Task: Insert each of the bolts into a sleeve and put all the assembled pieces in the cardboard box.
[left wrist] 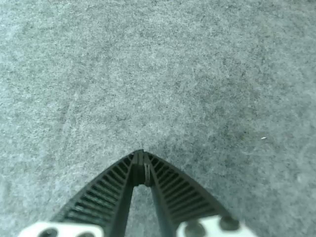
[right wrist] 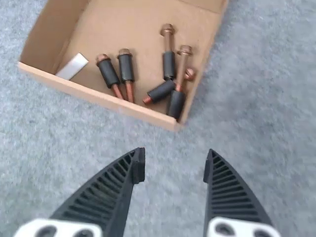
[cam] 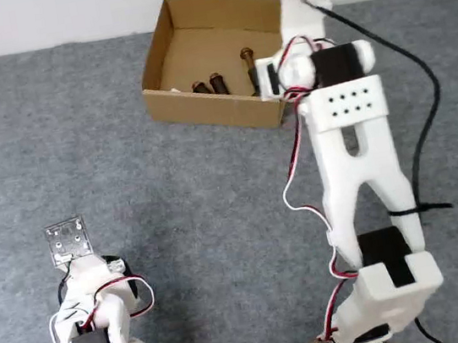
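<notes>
Five copper bolts (right wrist: 125,66), black-sleeved, are held in the box (right wrist: 89,92); right tool (right wrist: 173,167) is spread open, left tool (left wrist: 143,169) closed, empty.

I'm seeing five sleeved bolts (right wrist: 168,63) lying in the cardboard box (right wrist: 98,97), with the right gripper (right wrist: 174,165) hanging just beside it

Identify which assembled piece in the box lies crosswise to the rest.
The slanted piece, crossing the corner piece in the cardboard box; the other four lie roughly parallel.
</notes>
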Tool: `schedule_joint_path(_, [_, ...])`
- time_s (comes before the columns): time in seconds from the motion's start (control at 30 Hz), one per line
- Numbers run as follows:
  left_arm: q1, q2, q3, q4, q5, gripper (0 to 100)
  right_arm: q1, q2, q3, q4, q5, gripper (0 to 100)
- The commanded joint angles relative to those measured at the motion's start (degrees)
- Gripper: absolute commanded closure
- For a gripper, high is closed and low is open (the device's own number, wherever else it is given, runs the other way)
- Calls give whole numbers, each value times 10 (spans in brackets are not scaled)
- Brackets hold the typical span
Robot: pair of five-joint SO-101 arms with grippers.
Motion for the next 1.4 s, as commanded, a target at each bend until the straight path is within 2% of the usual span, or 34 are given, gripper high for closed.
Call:
schedule_joint_path(0.0, [-1, -5, -2, 5, -4, 994, 35, -45, -20, 30, -6, 812])
schedule_joint_path(0.33, [-1, -5, -2, 5, -4, 994, 140, -101, -20, 125, -4, 812])
schedule_joint_path(0.53, [-1, -5, -2, 5, -4, 994, 161, -168, -18, 202, -3, 812])
schedule_joint_path(0.67, [-1, -5, -2, 5, -4, 994, 170, -232, 25, 204, -2, 812])
schedule_joint_path(0.93, [-1, -5, -2, 5, -4, 994, 173, -411, 244, 190, -2, 812])
schedule_joint_path(1.3, [-1, -5, -2, 5, -4, 994, 174, -764, 582, 73, 31, 815])
schedule_joint_path(1.37, [-1, -5, -2, 5, -4, 994, 172, -826, 631, 58, 31, 857])
